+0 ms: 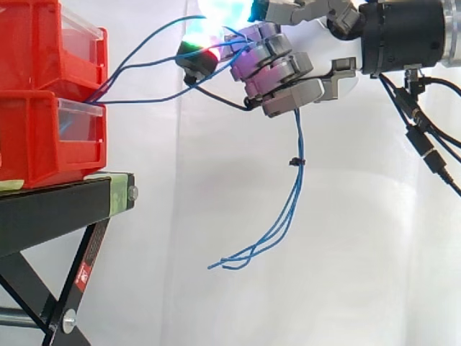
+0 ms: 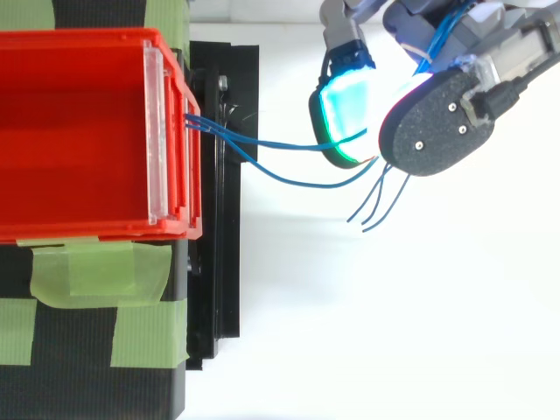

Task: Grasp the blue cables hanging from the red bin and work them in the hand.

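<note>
The hand had its fingers clenched round the blue cables. From the fingers the strands ran sideways to the red bin, roughly level, with their loose ends hanging straight below the fingers. Working them probably meant drawing away from the bin.

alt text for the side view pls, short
The robot hand, fingers curled, grips blue cables that run from stacked red bins at left; their loose ends dangle below the hand. The bins sit on a black stand before a white curtain.
</note>
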Controlling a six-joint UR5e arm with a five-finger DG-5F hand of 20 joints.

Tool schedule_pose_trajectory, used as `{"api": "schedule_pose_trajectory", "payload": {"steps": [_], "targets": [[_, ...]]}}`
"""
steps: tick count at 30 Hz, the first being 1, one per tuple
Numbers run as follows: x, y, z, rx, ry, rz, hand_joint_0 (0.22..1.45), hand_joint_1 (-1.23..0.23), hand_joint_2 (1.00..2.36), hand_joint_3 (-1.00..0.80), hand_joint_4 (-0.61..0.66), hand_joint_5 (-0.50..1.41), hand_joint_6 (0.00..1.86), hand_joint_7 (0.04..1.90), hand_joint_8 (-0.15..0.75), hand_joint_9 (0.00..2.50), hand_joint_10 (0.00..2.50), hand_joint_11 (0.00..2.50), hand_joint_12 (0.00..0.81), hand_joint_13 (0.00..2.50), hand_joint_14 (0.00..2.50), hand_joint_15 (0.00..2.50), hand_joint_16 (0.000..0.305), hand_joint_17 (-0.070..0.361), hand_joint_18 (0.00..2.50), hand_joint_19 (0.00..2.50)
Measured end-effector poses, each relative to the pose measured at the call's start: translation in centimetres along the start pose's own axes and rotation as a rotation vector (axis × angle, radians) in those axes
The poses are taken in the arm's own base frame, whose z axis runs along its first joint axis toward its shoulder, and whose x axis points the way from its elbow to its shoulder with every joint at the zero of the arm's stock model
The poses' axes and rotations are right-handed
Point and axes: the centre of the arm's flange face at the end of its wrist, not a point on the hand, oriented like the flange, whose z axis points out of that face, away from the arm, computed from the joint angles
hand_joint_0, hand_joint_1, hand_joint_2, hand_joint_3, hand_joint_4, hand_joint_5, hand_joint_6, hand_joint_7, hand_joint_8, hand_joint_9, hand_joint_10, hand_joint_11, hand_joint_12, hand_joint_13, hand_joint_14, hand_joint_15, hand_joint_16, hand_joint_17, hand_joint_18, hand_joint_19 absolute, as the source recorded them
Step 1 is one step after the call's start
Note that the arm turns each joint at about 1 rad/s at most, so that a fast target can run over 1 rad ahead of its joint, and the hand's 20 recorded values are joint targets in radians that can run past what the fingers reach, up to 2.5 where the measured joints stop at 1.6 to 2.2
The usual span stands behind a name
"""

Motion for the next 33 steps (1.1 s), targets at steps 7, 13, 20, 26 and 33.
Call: {"api": "schedule_pose_trajectory", "payload": {"steps": [7,13,20,26,33], "targets": [[0.00,-0.01,0.01,0.000,0.000,0.000,0.90,-0.66,1.02,-0.42,0.12,0.33,0.83,1.28,0.310,0.69,2.50,2.50,0.407,0.98,2.50,1.45,0.050,0.113,1.41,1.57],[0.01,-0.01,0.02,0.000,0.000,0.000,0.90,-0.66,1.02,-0.42,0.12,0.33,0.83,1.28,0.312,0.69,2.50,2.50,0.411,0.98,2.50,1.45,0.051,0.114,1.41,1.56],[0.01,-0.02,0.01,0.000,0.000,0.000,0.90,-0.66,1.02,-0.41,0.11,0.33,0.84,1.27,0.306,0.69,2.50,2.50,0.407,0.98,2.50,1.45,0.050,0.113,1.41,1.55],[0.00,0.00,0.02,0.000,0.000,0.000,0.90,-0.66,1.02,-0.41,0.12,0.33,0.83,1.28,0.306,0.69,2.50,2.50,0.407,0.98,2.50,1.45,0.050,0.113,1.41,1.57],[0.00,0.04,0.02,-0.001,0.000,0.000,0.90,-0.66,1.02,-0.41,0.12,0.33,0.83,1.28,0.307,0.69,2.50,2.50,0.407,0.98,2.50,1.47,0.050,0.113,1.41,1.57]]}}
